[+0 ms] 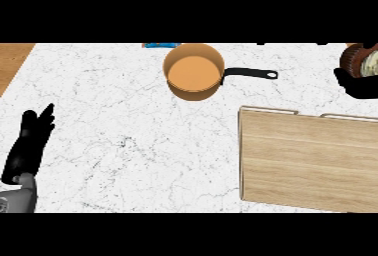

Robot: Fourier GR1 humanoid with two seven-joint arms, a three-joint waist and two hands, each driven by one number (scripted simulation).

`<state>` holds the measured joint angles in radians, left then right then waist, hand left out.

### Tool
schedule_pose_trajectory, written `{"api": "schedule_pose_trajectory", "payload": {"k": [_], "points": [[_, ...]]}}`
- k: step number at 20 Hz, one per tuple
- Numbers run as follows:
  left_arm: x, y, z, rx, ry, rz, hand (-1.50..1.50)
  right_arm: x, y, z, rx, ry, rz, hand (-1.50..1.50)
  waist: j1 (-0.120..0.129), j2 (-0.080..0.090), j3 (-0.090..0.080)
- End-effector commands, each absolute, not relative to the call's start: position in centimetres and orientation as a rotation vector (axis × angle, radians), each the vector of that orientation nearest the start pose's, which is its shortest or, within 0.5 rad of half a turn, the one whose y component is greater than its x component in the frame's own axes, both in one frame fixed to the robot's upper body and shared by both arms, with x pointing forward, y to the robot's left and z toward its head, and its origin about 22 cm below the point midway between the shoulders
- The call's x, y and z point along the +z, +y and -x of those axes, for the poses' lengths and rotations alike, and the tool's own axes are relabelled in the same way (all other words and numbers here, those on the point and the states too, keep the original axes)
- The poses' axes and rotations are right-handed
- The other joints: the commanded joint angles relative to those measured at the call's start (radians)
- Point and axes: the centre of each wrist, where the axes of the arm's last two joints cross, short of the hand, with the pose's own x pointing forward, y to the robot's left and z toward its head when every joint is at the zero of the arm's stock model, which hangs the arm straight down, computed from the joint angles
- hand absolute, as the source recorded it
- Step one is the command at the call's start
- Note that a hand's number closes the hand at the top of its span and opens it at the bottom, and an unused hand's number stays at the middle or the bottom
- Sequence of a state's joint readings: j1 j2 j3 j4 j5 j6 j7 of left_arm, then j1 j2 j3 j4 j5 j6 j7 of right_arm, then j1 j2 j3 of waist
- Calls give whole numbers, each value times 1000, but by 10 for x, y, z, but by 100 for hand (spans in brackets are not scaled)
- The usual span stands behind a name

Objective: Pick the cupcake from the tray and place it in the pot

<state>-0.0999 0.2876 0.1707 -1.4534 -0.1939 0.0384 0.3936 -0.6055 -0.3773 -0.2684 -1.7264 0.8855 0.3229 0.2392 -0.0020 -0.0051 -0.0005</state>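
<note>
The robot's right hand (356, 84) is showing at the upper right edge of the head view, its black fingers curling round the brown, ridged cupcake (363, 59) and carrying it above the white marbled stone counter (125, 135), clear of the pale wooden rectangular tray (306, 160) that lies below and to its left. The tray's top is showing nothing on it, so the pick looks done and the carry is what is in hand. The round copper-orange pot (193, 71) with its black handle (251, 74) is standing well apart from the cupcake, toward the middle top of the counter, its mouth facing up and its handle pointing toward the held cupcake; that open mouth is what the hand needs to get above before letting go, so the next move probably calls for travel to the left. The robot's left hand (29, 145) is resting near the left edge, fingers straight and pressed together, pointing up, holding nothing and keeping out of the way. A small blue thing (159, 45) is peeking in at the top edge beside the pot; what it is cannot be told.
</note>
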Motion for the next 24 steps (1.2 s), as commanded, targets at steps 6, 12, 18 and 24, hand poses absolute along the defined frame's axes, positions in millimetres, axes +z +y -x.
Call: {"api": "schedule_pose_trajectory", "payload": {"k": [6,12,18,24], "points": [[32,308,-271,-108,-1169,-523,0,342,-229,-309,672,-1858,1170,150,14,5,-1],[27,336,-271,-117,-1165,-524,0,366,-164,-324,756,-1806,1055,150,17,6,-1],[30,318,-276,-108,-1167,-520,0,362,-124,-368,765,-1701,986,150,21,9,-1],[27,330,-268,-119,-1161,-529,0,336,-102,-403,842,-1648,931,150,21,9,0]]}}
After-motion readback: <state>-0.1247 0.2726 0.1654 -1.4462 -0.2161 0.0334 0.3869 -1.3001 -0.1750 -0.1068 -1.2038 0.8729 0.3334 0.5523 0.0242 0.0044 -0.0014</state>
